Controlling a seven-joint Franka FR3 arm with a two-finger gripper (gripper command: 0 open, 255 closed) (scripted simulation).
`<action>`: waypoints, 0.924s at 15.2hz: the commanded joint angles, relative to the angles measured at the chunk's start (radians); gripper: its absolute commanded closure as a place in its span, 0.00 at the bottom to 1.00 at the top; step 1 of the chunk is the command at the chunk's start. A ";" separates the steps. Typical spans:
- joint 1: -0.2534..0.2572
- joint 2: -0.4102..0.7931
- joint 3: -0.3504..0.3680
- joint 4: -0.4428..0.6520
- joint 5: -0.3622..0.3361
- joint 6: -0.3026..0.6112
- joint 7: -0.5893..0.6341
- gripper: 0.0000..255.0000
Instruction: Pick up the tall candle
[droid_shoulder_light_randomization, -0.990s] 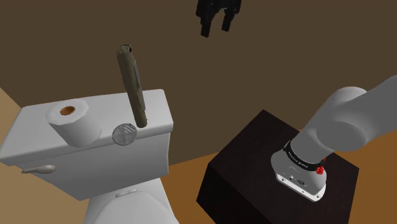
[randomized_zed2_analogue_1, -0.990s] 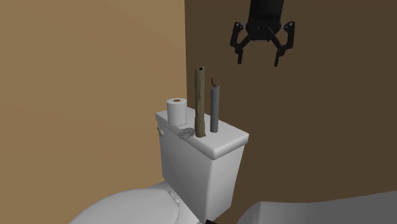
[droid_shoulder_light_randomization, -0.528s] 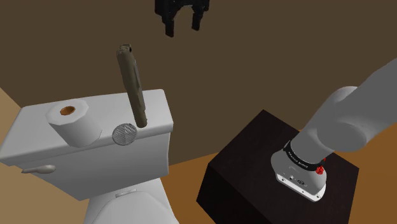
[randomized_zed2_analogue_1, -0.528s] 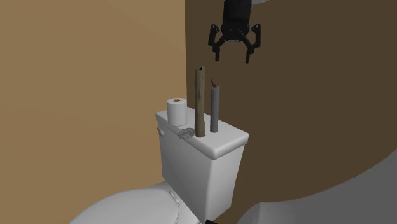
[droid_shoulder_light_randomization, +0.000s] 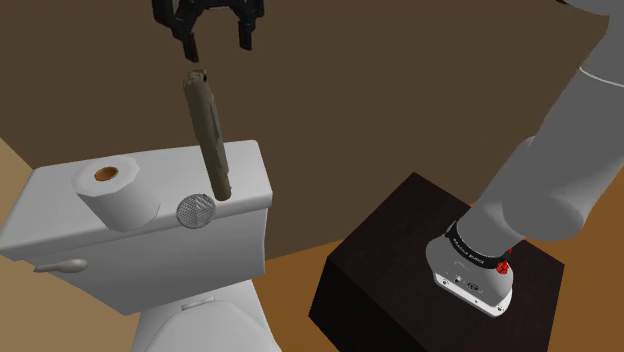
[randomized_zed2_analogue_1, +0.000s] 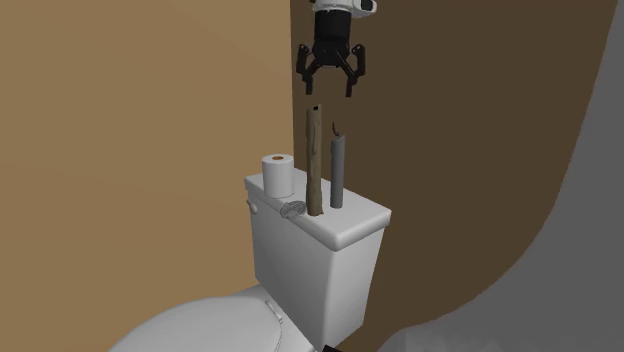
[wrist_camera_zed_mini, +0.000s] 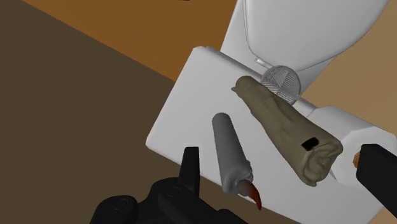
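The tall candle (droid_shoulder_light_randomization: 207, 130) is a rough olive-brown stick standing upright on the white toilet tank lid (droid_shoulder_light_randomization: 250, 170). It also rises from the lid in the second exterior view (randomized_zed2_analogue_1: 315, 160), with a shorter grey candle (randomized_zed2_analogue_1: 338, 172) beside it. My black gripper (droid_shoulder_light_randomization: 215, 45) hangs open just above the tall candle's top, not touching it. From the second exterior view the gripper (randomized_zed2_analogue_1: 330, 88) sits over both candle tips. In the wrist view the tall candle (wrist_camera_zed_mini: 286, 127) and the grey candle (wrist_camera_zed_mini: 229, 149) both lie between the spread fingers of the gripper (wrist_camera_zed_mini: 283, 159).
A toilet paper roll (droid_shoulder_light_randomization: 115, 190) and a round grey disc (droid_shoulder_light_randomization: 195, 211) share the lid. The dark brown wall stands close behind the tank. The dark stand (droid_shoulder_light_randomization: 400, 250) is at the shoulder view's lower right, the toilet bowl (randomized_zed2_analogue_1: 200, 325) below the tank.
The gripper has travelled toward the shoulder view's left and a little lower, from off to the side to right above the candles. Its fingers stayed open; the candles have not moved.
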 joint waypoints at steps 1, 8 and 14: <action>0.045 0.102 0.020 0.127 -0.051 -0.041 0.050 0.00; 0.073 0.156 0.023 0.126 -0.077 0.004 0.074 0.00; 0.067 0.146 0.022 0.078 -0.071 0.042 0.072 1.00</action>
